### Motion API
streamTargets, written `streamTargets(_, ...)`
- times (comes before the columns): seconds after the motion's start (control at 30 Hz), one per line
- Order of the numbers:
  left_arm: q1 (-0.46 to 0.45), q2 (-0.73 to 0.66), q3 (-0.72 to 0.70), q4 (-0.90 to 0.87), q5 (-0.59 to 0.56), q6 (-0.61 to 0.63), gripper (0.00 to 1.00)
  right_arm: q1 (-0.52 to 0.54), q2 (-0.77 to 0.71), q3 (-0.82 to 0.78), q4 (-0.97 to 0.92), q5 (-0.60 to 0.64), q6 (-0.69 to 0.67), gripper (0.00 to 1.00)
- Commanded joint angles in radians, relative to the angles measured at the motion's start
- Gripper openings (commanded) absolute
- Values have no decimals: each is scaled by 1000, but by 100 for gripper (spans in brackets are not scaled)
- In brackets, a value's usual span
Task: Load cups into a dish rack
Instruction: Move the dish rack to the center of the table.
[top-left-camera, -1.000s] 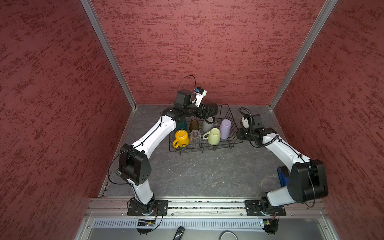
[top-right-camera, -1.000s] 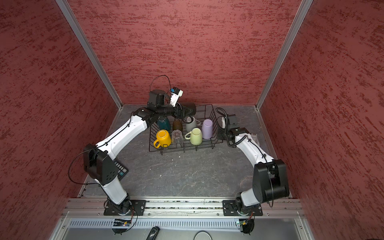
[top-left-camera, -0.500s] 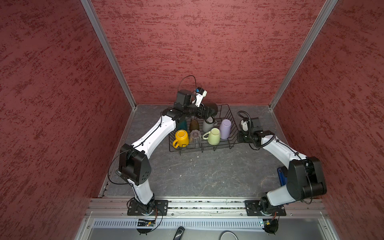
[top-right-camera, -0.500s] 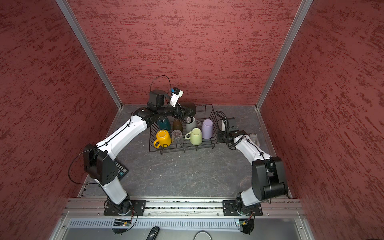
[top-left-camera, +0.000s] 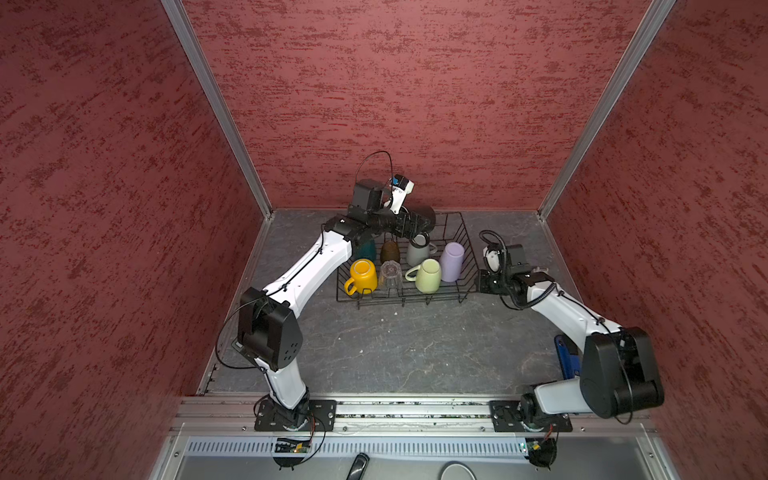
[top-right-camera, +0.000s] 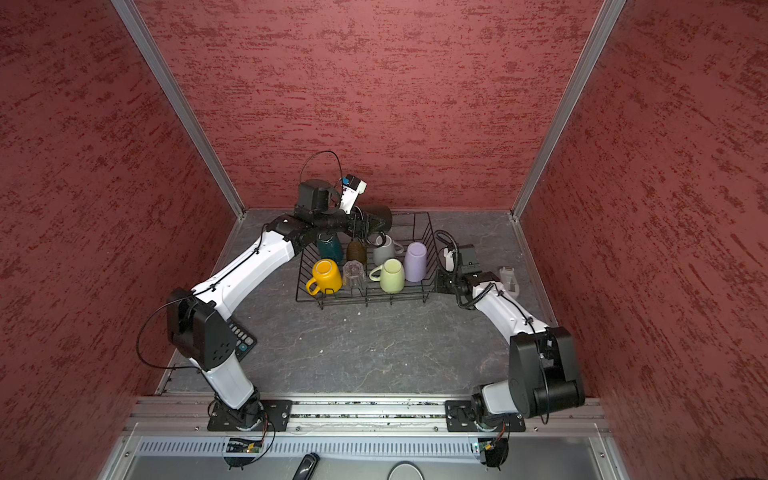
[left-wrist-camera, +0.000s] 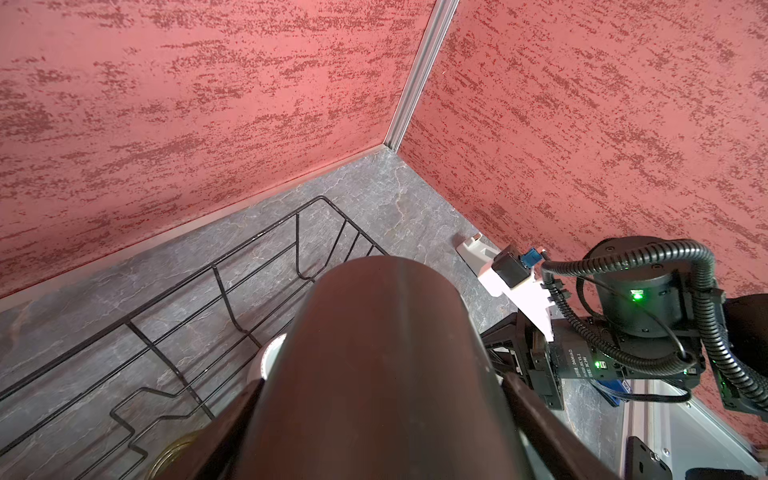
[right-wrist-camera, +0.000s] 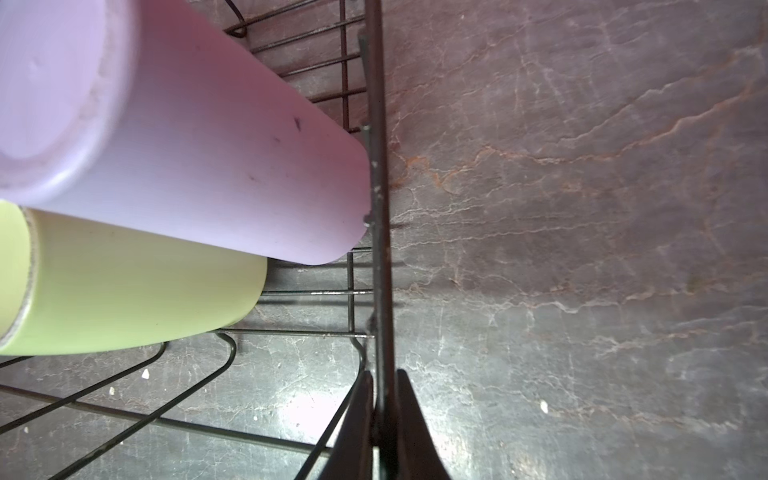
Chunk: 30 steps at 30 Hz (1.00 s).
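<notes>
Grey stone tabletop (top-left-camera: 395, 345): seven cups (top-left-camera: 417, 253) sit in the black wire dish rack (right-wrist-camera: 378, 83); left gripper (top-left-camera: 409, 227) clamps the probably-last tall black mug (left-wrist-camera: 382, 353) above its far edge; right gripper (right-wrist-camera: 382, 378) pinches its rim

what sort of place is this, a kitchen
Probably a robot test cell, not a kitchen: red panel walls box in a grey table, a left arm and a right arm are mounted on a front rail, and a dish rack of cups sits between them.

Cups (top-left-camera: 430, 275) inside dish rack (top-left-camera: 449, 226)
</notes>
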Motion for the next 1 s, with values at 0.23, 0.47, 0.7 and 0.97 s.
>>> streamTargets(0.23,-23,30,71,17,-33,15,0,61,-53,-65,-8,-45,59,10)
streamTargets(0.47,-53,73,117,-30,-70,45,0,136,-64,-86,-15,-33,90,10)
streamTargets(0.7,-67,129,172,-75,-105,61,0,218,-56,-98,-1,-32,123,11)
streamTargets(0.97,-97,232,296,-161,-197,98,0,307,-18,-103,23,-17,155,12)
